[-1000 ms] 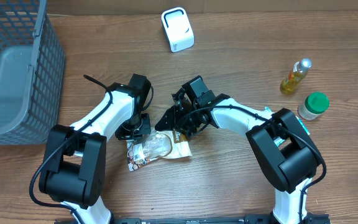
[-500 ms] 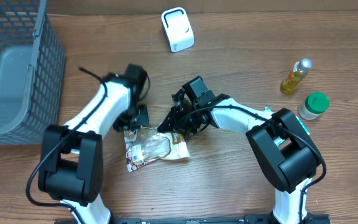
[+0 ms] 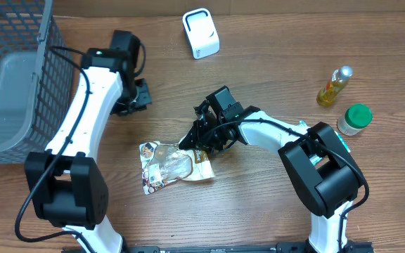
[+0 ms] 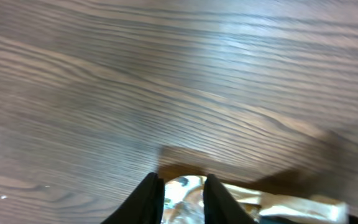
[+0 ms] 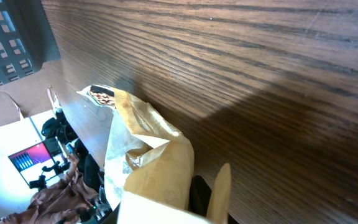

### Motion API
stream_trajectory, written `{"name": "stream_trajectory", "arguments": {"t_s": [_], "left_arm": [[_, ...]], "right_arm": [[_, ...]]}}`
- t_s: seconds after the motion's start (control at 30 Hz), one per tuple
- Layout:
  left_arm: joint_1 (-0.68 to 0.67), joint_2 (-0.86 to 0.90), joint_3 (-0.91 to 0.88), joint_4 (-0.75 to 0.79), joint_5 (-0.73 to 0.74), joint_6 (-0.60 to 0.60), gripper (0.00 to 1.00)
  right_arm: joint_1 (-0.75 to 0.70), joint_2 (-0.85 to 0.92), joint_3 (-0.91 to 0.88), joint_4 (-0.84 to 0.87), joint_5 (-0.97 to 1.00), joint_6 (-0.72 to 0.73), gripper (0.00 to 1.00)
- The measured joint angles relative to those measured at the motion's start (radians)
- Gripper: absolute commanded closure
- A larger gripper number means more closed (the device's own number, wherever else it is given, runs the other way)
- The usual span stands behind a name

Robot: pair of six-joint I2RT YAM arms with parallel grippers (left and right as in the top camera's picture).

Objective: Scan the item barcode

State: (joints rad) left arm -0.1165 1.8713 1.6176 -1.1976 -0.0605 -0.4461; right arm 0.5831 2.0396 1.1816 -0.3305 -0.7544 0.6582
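Observation:
The item is a crinkled clear and tan snack packet [image 3: 173,166] lying on the wooden table. Its barcode does not show in any view. My right gripper [image 3: 201,138] is still part open at the packet's right edge. In the right wrist view the tan paper end of the packet [image 5: 160,171] fills the space at the right gripper [image 5: 191,199]. My left gripper [image 3: 139,96] is up and to the left, well apart from the packet. Its fingers stand slightly open around nothing. In the left wrist view the packet [image 4: 263,200] shows beyond the left gripper [image 4: 180,182]. A white scanner [image 3: 201,33] stands at the back.
A grey mesh basket [image 3: 20,77] takes up the far left. An oil bottle [image 3: 335,86] and a green-lidded jar [image 3: 354,119] stand at the right. Bare wood lies between the packet and the scanner.
My left gripper has let go of the packet, opened a little, and swung up and left away from it. The right gripper has partly closed at the packet's edge and held its place.

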Motion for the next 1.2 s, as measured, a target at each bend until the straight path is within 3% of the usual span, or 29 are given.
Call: {"name": "stream_trajectory", "arguments": {"t_s": [0.1, 0.13, 0.17, 0.4, 1.0, 1.2], "left_arm": [[0.055, 0.0, 0.0, 0.0, -0.02, 0.001, 0.51], [0.073, 0.0, 0.0, 0.0, -0.025, -0.001, 0.32], [0.092, 0.0, 0.0, -0.001, -0.028, 0.001, 0.0], [0.184, 0.0, 0.0, -0.001, -0.046, -0.003, 0.0], [0.188, 0.0, 0.0, 0.0, -0.049, -0.003, 0.0], [0.188, 0.0, 0.0, 0.0, -0.049, -0.003, 0.0]], "right_arm": [[0.0, 0.0, 0.0, 0.0, 0.0, 0.0, 0.83], [0.0, 0.0, 0.0, 0.0, 0.0, 0.0, 0.84], [0.0, 0.0, 0.0, 0.0, 0.0, 0.0, 0.84], [0.0, 0.0, 0.0, 0.0, 0.0, 0.0, 0.87], [0.0, 0.0, 0.0, 0.006, 0.0, 0.0, 0.88], [0.0, 0.0, 0.0, 0.009, 0.001, 0.0, 0.96]]}}
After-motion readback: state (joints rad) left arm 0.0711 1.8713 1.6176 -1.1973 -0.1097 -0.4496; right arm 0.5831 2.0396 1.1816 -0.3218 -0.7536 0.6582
